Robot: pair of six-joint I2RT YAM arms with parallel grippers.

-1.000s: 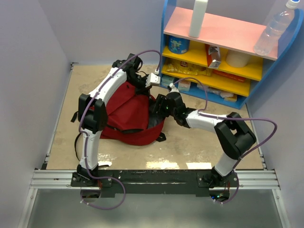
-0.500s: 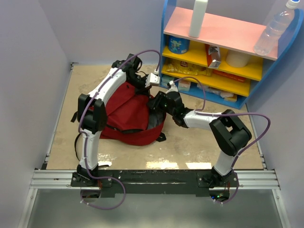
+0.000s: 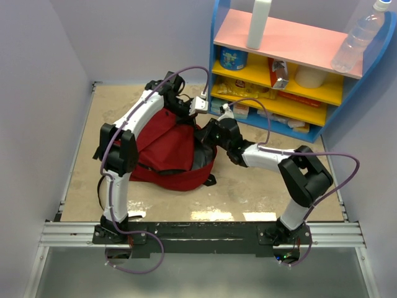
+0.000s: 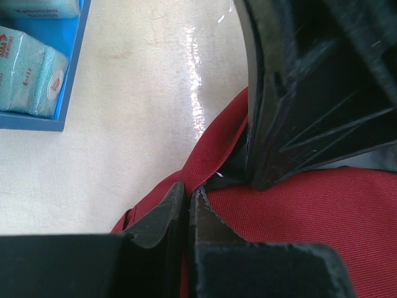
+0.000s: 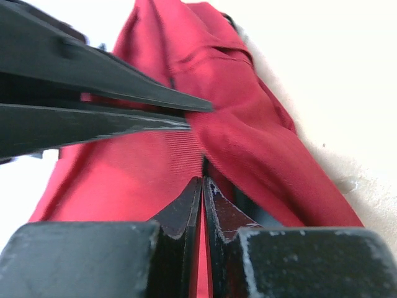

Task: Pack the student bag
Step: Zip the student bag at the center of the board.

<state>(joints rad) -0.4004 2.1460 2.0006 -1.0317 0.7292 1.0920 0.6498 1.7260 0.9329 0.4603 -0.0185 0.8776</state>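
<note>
Red bag [image 3: 166, 149] flat on bench [image 3: 260, 189], mouth at right end. Left fingers [image 4: 162, 214] pinched tight on far rim cloth. Right fingers [image 5: 183, 208] just closing at far end of mouth, beside left gripper. Mouth opens nearer than both.

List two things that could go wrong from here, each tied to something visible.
1. The left gripper and right gripper each pinch only a thin fold of the bag; the fabric may slip out under a pull.
2. The grippers sit very close together, so they could knock each other while moving.
</note>
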